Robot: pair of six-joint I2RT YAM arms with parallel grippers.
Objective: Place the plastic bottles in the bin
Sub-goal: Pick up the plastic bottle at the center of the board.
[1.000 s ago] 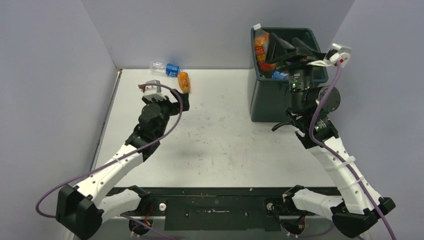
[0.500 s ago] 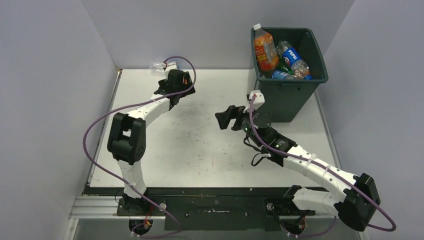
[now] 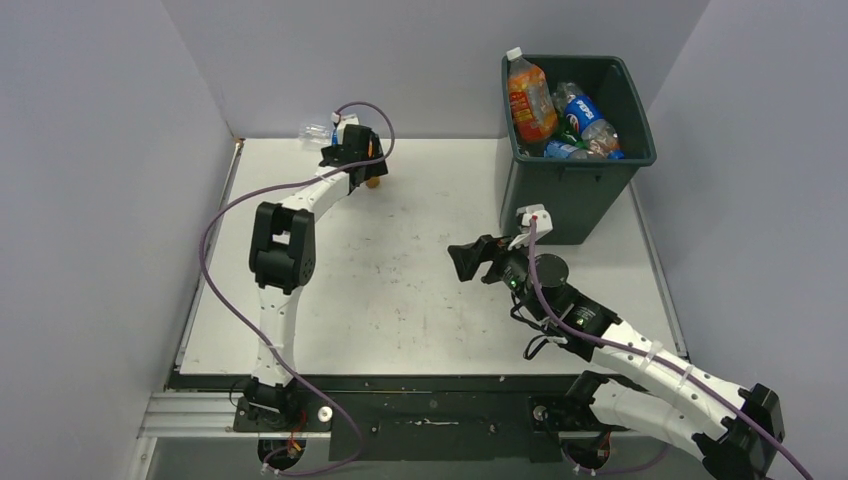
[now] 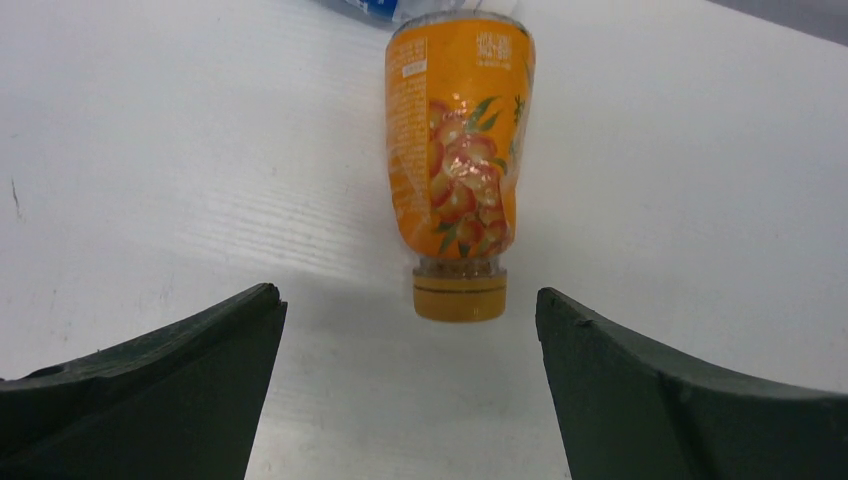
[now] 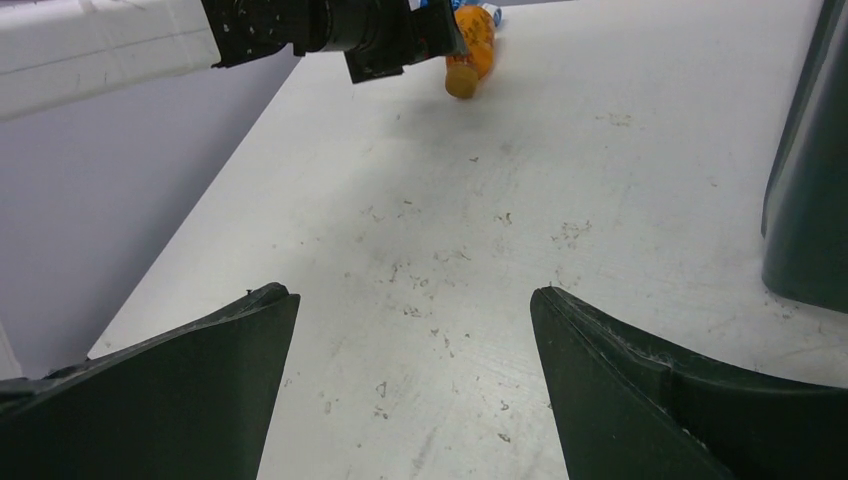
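An orange bottle (image 4: 458, 170) lies on the table, its orange cap (image 4: 460, 298) pointing at my left gripper (image 4: 407, 293). That gripper is open, with the cap just ahead of the gap between its fingers and touching neither. From above, the orange bottle (image 3: 373, 181) peeks out beside the left gripper (image 3: 364, 168) near the back wall. A clear bottle with a blue label (image 3: 318, 130) lies behind it against the wall. The dark green bin (image 3: 575, 195) at the far right holds several bottles. My right gripper (image 5: 412, 292) hovers open and empty over mid-table (image 3: 464, 262).
Grey walls close in the white table (image 3: 420, 290) on the left, back and right. The bin's dark wall (image 5: 810, 170) stands close to the right of the right gripper. The left arm (image 5: 100, 45) stretches along the table's left side.
The right arm left the bin and came down to mid-table, then drew slightly back. The left arm reached farther toward the back wall, bringing its open gripper up to the orange bottle.
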